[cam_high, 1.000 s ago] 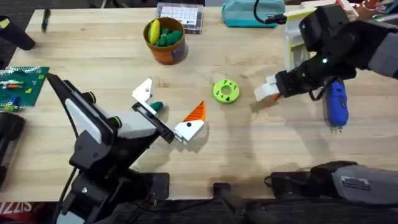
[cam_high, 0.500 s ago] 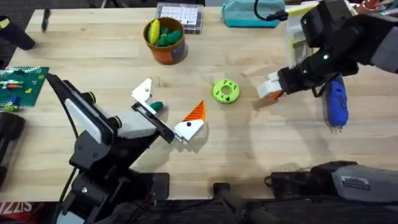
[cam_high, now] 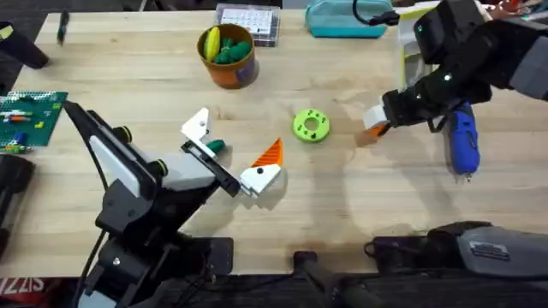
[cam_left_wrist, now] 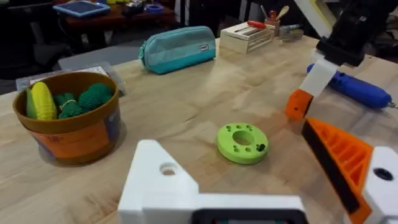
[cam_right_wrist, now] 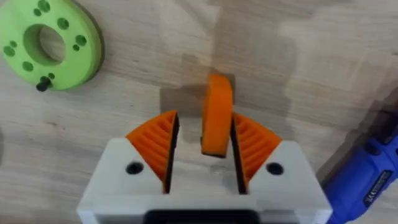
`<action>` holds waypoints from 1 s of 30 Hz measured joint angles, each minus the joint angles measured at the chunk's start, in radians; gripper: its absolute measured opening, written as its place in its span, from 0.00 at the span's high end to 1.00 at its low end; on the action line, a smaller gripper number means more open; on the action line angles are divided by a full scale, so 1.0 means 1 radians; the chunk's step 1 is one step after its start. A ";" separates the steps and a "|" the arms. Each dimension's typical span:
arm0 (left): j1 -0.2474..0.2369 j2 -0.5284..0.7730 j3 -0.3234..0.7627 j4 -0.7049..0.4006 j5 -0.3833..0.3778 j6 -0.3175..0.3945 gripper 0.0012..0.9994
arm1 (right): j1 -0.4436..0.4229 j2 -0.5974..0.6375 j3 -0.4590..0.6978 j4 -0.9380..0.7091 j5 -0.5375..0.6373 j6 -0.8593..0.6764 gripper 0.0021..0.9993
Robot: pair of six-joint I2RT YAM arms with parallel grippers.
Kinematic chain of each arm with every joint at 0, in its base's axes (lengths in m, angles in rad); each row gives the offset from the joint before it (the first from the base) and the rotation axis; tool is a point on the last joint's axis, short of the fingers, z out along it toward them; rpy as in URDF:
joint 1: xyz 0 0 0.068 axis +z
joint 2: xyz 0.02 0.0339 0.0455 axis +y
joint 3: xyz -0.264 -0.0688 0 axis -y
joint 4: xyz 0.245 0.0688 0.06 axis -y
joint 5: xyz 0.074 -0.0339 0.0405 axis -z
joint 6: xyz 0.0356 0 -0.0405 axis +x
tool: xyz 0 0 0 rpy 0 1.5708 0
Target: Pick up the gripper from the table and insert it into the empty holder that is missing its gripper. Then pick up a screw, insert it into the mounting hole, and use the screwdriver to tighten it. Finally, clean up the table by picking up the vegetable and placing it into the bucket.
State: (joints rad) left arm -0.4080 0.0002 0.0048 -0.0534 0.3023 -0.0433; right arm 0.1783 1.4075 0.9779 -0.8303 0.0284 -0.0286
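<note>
The gripper piece [cam_high: 371,121], white with an orange tip [cam_right_wrist: 216,115], hangs tip down just above the table [cam_high: 360,205]; my right gripper [cam_high: 383,116] is shut on it between its orange pads [cam_right_wrist: 249,140]. My left gripper [cam_high: 235,141] rests open at mid-table. One side is a bare white holder [cam_left_wrist: 163,180], the other carries an orange ribbed finger [cam_left_wrist: 341,155]. The dark green vegetable [cam_high: 216,146] lies beside the bare holder. Right of the right gripper lies the blue screwdriver [cam_high: 463,142]. The orange-brown bucket [cam_high: 229,72] stands at the back. A small dark screw [cam_right_wrist: 42,84] stands in a lime green disc [cam_high: 310,125].
Inside the bucket are a yellow toy corn [cam_left_wrist: 38,101] and green toys. At the back lie a teal pouch [cam_high: 342,19] and a clear compartment box [cam_high: 248,24]. A green board [cam_high: 30,115] lies at the far left.
My right gripper has drawn slightly right and back with the gripper piece, which now hangs more steeply. The left arm has not moved.
</note>
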 joint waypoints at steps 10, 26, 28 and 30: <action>0.000 0.000 0.000 0.000 0.000 0.000 0.01 | 0.000 0.000 0.000 -0.001 0.000 0.001 0.82; 0.000 0.000 0.000 0.000 0.000 0.000 0.01 | 0.000 -0.035 0.020 -0.023 -0.010 0.003 0.98; 0.000 0.000 0.000 0.000 0.000 0.000 0.01 | 0.000 -0.067 0.039 -0.023 -0.029 0.003 0.98; 0.000 0.000 0.000 0.000 0.000 0.000 0.01 | 0.000 -0.102 0.058 -0.021 -0.055 0.003 0.98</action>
State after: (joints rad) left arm -0.4080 0.0002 0.0048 -0.0536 0.3023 -0.0433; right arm 0.1783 1.3059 1.0360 -0.8512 -0.0265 -0.0257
